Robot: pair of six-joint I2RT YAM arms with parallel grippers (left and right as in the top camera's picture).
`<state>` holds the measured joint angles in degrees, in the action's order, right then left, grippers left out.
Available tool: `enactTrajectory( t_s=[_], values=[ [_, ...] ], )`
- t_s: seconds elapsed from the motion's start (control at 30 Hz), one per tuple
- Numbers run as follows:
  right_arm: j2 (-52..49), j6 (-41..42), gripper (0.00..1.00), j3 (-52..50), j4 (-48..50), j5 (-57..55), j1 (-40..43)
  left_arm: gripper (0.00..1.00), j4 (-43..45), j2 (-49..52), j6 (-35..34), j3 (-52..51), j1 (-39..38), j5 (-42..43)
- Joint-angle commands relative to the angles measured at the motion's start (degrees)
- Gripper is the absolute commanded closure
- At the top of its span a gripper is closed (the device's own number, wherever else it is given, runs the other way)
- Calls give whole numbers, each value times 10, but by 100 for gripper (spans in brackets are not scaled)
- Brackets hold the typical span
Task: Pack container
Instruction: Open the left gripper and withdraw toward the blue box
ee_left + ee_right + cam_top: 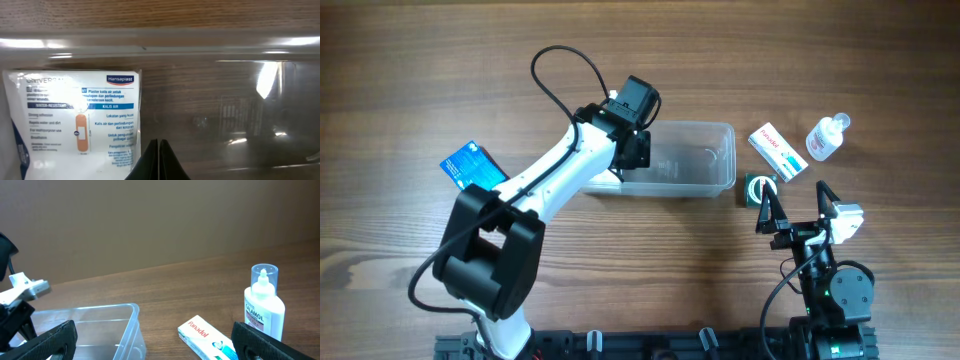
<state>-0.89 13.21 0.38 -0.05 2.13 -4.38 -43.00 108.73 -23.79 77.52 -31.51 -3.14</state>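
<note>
The clear plastic container stands at the table's middle. It also shows in the left wrist view and in the right wrist view. A white Hansaplast plaster box lies inside its left end. My left gripper hangs over that end. Its fingers are shut with nothing between them, just right of the box's corner. My right gripper is open and empty, to the right of the container and apart from it. Its pads frame the right wrist view.
A white Panadol box and a Calamol bottle lie right of the container. A small dark green item sits by its right end. A blue box lies at the left.
</note>
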Motion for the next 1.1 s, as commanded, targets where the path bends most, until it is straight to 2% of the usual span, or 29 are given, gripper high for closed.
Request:
enactTrajectory(
  t_s=[0.0, 0.4, 0.73, 0.87, 1.07],
  values=[
    [1, 5, 0, -1, 2, 9, 3, 96, 2, 29, -12, -4, -2, 1],
    [1, 5, 0, -1, 2, 9, 3, 96, -6, 32, -11, -4, -1, -49],
    [1, 5, 0, -1, 2, 9, 3, 94, -13, 28, -11, -3, -1, -44],
    [1, 5, 0, -1, 2, 9, 3, 92, -14, 8, -11, 12, -1, -4],
    [1, 5, 0, -1, 2, 9, 3, 91, -15, -67, -11, 31, 8, -4]
  ],
)
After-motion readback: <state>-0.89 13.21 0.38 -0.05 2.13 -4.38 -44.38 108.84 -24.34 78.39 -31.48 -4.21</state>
